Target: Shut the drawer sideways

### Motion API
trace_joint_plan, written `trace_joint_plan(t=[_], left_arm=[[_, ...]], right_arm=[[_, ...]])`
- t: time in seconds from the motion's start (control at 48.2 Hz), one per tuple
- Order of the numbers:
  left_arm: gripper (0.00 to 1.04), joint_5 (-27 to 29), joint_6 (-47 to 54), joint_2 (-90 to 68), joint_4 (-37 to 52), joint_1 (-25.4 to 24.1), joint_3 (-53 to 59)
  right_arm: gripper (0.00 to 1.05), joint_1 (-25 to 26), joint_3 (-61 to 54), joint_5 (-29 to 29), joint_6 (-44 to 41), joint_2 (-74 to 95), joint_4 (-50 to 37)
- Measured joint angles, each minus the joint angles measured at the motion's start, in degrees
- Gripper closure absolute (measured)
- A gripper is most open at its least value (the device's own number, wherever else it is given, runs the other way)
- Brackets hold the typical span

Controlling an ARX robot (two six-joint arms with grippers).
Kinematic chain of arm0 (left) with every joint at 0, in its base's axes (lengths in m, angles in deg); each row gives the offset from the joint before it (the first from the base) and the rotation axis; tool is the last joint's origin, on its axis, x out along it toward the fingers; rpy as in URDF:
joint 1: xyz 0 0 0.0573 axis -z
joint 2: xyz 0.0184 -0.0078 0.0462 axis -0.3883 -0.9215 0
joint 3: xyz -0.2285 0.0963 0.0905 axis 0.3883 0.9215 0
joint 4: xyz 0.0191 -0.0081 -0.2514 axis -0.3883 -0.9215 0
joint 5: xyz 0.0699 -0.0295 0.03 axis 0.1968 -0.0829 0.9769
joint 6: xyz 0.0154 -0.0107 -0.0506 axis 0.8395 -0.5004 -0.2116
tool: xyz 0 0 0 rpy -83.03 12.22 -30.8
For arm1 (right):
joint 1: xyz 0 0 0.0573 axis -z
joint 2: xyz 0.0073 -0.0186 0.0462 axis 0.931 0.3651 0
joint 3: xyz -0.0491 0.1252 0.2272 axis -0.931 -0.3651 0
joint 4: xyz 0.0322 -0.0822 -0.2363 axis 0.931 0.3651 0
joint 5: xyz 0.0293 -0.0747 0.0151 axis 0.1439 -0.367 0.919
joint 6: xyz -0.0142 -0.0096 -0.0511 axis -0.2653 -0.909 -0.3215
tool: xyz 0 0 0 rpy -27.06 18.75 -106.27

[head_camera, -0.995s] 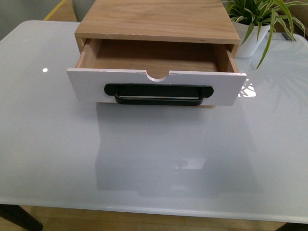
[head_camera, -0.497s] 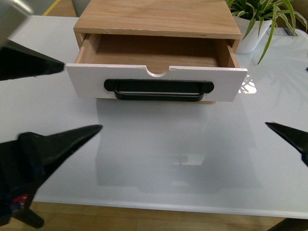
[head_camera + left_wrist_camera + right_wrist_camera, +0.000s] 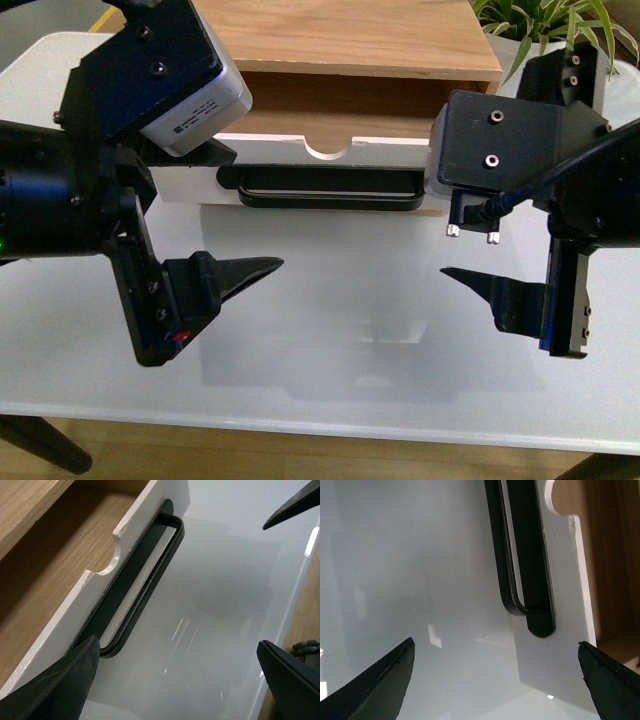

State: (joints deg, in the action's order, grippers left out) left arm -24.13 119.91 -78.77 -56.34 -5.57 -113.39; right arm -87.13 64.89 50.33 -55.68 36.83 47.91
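Observation:
The drawer point(image 3: 385, 156) stands pulled out of its wooden cabinet point(image 3: 340, 40), white front facing me, with a long black bar handle point(image 3: 330, 187) and a semicircular notch in its top edge. My left gripper point(image 3: 250, 212) is open and empty, just in front of the drawer's left end. My right gripper point(image 3: 455, 225) is open and empty in front of its right end. In the left wrist view the gripper point(image 3: 177, 680) spans bare table beside the drawer front point(image 3: 140, 525) and handle point(image 3: 145, 580). In the right wrist view the gripper point(image 3: 495, 680) faces the drawer front point(image 3: 560, 630) and handle end point(image 3: 540, 622).
The cabinet sits at the back of a glossy white table point(image 3: 350, 340). A potted green plant point(image 3: 545, 30) stands at the back right, behind my right arm. The table's front edge and the wooden floor point(image 3: 300, 455) lie below.
Both arms have moved forward and down into the front view and now hang in front of the drawer's two ends. The drawer stays pulled out.

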Motion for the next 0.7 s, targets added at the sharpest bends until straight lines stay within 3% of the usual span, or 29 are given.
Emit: trace_joint_plan(t=[0.705], left_arm=[[0.09, -2.78, 0.85, -14.08, -3.32, -1.20, -13.97]], right_arm=[[0.09, -1.11, 8.15, 3.13, -5.95, 10.12, 3.72]])
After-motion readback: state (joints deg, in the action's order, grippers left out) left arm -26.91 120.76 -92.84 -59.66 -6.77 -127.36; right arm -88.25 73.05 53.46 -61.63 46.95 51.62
